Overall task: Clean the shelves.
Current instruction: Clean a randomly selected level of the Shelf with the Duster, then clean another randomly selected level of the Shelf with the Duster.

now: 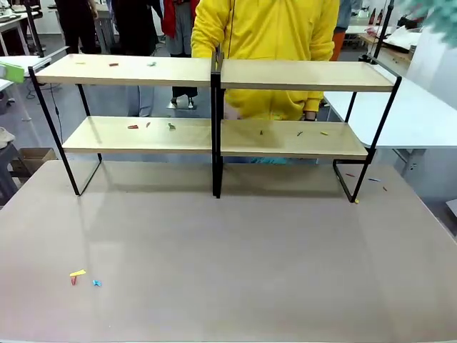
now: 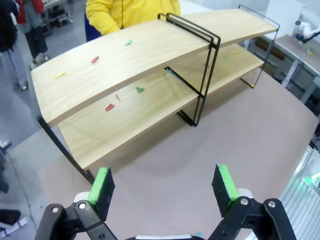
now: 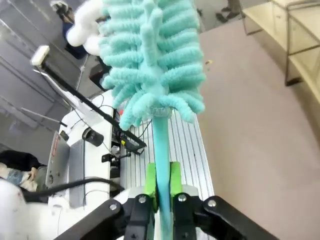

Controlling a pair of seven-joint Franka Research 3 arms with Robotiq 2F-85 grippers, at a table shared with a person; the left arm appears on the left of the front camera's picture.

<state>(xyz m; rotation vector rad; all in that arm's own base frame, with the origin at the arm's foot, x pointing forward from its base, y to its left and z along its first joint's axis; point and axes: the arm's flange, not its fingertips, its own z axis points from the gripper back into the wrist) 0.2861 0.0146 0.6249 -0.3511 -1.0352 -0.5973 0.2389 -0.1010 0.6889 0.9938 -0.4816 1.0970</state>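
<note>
Shelves (image 1: 128, 69) stand across the far half of the tabletop (image 1: 250, 250), long side facing the robot: two tiers, two light wooden boards per tier, thin black frame, black post at centre. Coloured scraps (image 1: 133, 126) are scattered on the boards: red and green bits on the lower left board, a red bit and a pale one on the upper left, a few small yellow and green bits on the lower right. More bits, yellow, red and blue, lie together on the tabletop near its front left corner, well apart from the rack. Person in a yellow top (image 1: 264, 28) stands just behind the shelves at centre. Left end effector (image 2: 164, 185) hangs above bare tabletop in front of the rack's left end, fingers spread wide, green pads (image 2: 102, 182) facing each other with nothing between them and touching nothing. Right end effector (image 3: 161, 180) is clamped tight on the thin teal handle of a duster (image 3: 155, 55), green pads pressed to either side of the stick; the fluffy teal chenille head stands above the fingers, off the tabletop's edge, with the shelves far off at the upper right of that wrist view.
</note>
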